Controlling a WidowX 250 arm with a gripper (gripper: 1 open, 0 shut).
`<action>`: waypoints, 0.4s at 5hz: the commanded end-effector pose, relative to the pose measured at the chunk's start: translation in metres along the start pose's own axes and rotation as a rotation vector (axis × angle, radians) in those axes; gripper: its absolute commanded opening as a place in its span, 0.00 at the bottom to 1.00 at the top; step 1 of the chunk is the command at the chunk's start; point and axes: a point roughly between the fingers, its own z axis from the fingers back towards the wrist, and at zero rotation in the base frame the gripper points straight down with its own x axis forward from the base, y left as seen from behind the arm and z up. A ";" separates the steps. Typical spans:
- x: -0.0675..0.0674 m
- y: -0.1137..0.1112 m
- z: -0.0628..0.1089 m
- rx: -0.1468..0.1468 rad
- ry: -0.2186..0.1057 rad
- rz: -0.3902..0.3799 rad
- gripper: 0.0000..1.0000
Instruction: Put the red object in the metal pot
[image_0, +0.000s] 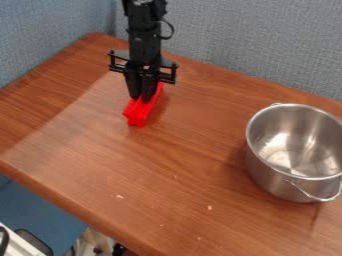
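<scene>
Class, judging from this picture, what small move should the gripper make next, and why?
Probably a short lift straight up: the gripper appears closed on the red object, which is at the table, while the metal pot stands apart with a raised rim to clear.

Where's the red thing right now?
In the camera view, the red block is on the table's left part, at the fingers, far left of the pot.

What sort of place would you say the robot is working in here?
Probably a lab or workshop corner set up for robot trials: a robot arm reaches over a wooden tabletop, grey fabric-like panels stand behind it, and cables show at the lower left.
</scene>
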 end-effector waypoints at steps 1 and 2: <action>0.003 -0.002 0.017 0.001 -0.051 0.005 0.00; 0.002 -0.006 0.019 -0.004 -0.056 0.011 1.00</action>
